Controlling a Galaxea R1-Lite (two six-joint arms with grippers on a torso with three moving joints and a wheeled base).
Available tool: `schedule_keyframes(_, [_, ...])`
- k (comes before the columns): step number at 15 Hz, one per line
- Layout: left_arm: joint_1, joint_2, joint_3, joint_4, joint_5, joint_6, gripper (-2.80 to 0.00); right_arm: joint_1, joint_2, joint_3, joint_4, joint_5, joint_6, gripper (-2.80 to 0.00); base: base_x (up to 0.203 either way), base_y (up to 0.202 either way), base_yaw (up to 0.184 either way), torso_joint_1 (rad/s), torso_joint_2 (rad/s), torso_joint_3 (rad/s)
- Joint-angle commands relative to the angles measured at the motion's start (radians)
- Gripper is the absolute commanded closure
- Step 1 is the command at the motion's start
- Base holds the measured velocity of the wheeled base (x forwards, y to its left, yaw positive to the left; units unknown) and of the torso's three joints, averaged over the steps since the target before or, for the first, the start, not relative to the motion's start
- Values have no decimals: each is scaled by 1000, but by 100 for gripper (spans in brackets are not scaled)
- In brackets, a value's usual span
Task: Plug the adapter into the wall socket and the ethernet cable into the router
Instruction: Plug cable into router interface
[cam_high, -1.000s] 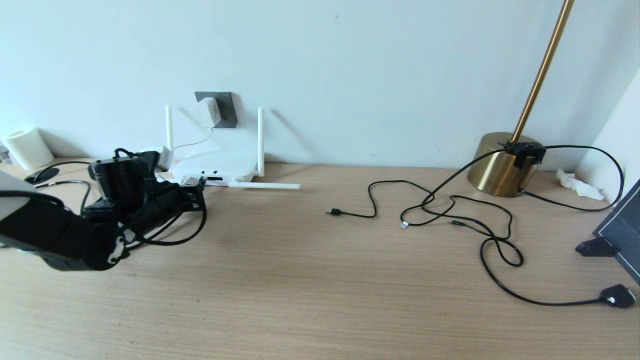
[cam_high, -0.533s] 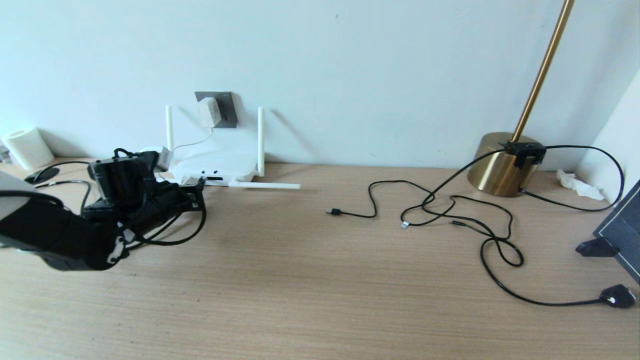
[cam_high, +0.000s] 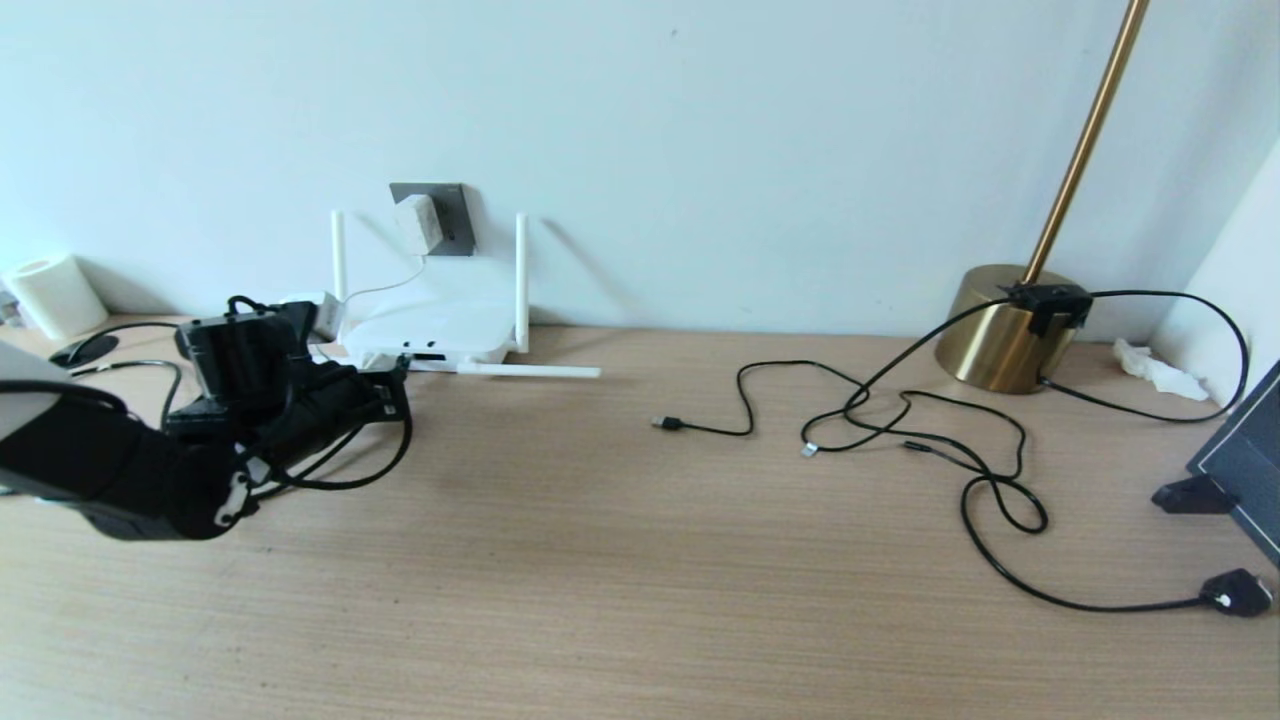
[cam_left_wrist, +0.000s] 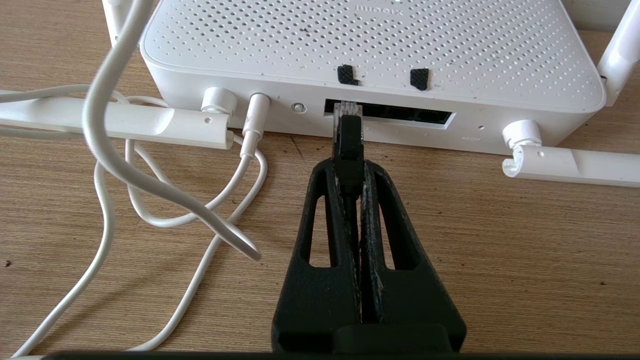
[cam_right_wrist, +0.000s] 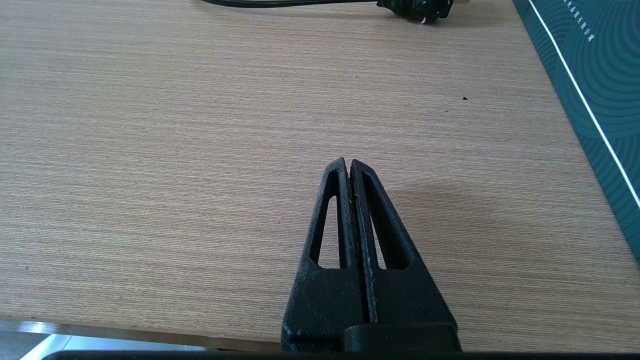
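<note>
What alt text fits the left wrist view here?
The left gripper, shut on the ethernet cable, holds its clear plug at the leftmost dark port of the white router. A thin white cord loops over the wooden table beside it.

A light wooden table (cam_high: 620, 560) runs up to the wall. At its back edge toward the left sits the router (cam_high: 430, 335), one antenna (cam_high: 530, 371) folded flat on the wood, a thin white cord (cam_left_wrist: 150, 200) looped on the wood beside it. A white paper roll (cam_high: 55, 295) stands in the back left corner. In the middle lie tangled black cables (cam_high: 900, 420), running on toward the right edge and ending in a black plug (cam_high: 1235, 592). A brass lamp base (cam_high: 995, 330) stands at the back right, with a crumpled tissue (cam_high: 1160, 370) near it. A dark framed panel (cam_high: 1240, 470) leans at the right edge.
</note>
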Motion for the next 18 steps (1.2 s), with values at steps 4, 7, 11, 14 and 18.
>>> schedule_keyframes(4, [1,3,-7,-5,-1,0,0,0,0,0,1,0,0,0,0,0,0,0,0,0])
schedule_keyframes(7, [1,7,-8,-5,-2,0,0,0,0,0,1,-3,0,0,0,0,0,0,0,0])
schedule_keyframes(11, [1,7,-9,-5,-1,0,0,0,0,0,1,-3,0,0,0,0,0,0,0,0])
schedule_keyframes(14, [1,7,-13,-5,-2,0,0,0,0,0,1,-3,0,0,0,0,0,0,0,0])
schedule_keyframes(18, [-1,13,-16,-5,-1,0,0,0,0,0,1,-3,2,0,0,0,0,0,0,0])
